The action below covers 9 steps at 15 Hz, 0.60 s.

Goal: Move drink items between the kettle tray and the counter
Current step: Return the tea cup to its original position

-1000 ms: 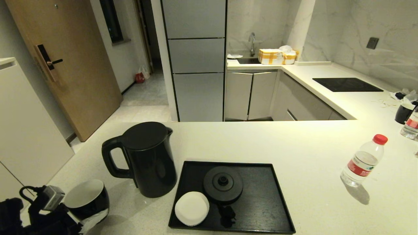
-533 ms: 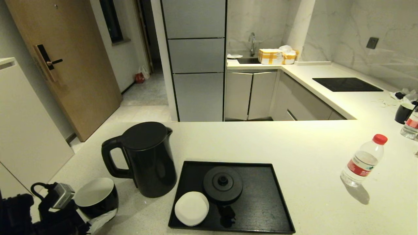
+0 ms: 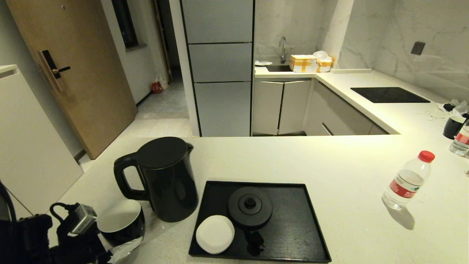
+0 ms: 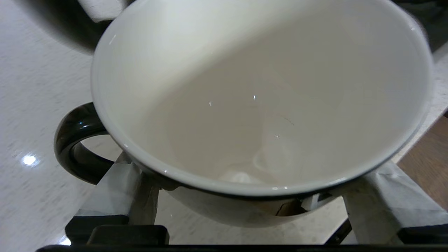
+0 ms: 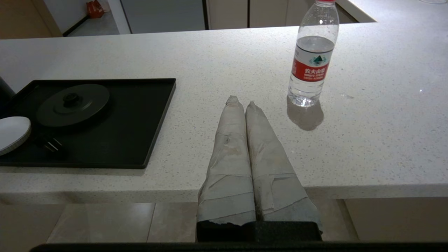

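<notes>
My left gripper [image 3: 118, 245] is shut on the small black cup [image 3: 121, 221], white inside, at the counter's [image 3: 256, 161] near left corner, close to the tall black kettle [image 3: 161, 179]. In the left wrist view the cup [image 4: 259, 98] fills the frame, and taped fingers [image 4: 117, 189] press both its sides. The kettle stands on the counter just left of the black tray [image 3: 293, 220]. The red-capped water bottle [image 3: 408, 181] stands on the counter far right. My right gripper [image 5: 241, 101] is shut and empty at the counter's front edge, between the tray [image 5: 140, 115] and the bottle [image 5: 312, 59].
On the tray lie the round black base disc [image 3: 250, 207] and a white saucer [image 3: 215, 234]. A second cup [image 3: 453, 126] and bottle [image 3: 462, 139] stand at the far right edge. A black cooktop [image 3: 388, 94] sits on the back counter.
My left gripper has carried the cup to the right, closer to the kettle and tray. Kettle, tray and bottle have not moved.
</notes>
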Available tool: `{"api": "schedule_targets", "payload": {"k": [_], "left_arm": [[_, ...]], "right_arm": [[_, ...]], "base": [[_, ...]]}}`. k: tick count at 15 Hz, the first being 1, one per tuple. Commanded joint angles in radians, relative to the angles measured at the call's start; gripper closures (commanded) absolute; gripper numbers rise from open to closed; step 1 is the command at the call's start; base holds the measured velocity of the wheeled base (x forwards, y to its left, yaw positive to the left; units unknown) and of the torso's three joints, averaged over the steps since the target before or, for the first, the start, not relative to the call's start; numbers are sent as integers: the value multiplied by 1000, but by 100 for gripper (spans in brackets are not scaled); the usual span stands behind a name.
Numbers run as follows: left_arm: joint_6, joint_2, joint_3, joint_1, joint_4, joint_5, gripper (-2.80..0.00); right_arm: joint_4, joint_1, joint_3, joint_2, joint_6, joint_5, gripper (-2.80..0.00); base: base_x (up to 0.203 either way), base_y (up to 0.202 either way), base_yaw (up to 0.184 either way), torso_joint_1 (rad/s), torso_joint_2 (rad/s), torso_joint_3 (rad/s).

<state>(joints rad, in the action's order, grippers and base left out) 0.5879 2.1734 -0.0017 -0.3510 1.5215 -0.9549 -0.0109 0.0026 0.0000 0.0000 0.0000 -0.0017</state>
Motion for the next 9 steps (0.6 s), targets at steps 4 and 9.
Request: {"api": "schedule_targets", "payload": {"k": [4,9], "left_arm": [[0,14,-3,78,9,30,0],[-17,20,-29,139,9,73,0]], "right_arm": [[0,0,3,0,0,0,0],[0,2,3,0,0,0,0]], "base": [[0,0,0,0,0,0],[0,0,0,0,0,0]]}}
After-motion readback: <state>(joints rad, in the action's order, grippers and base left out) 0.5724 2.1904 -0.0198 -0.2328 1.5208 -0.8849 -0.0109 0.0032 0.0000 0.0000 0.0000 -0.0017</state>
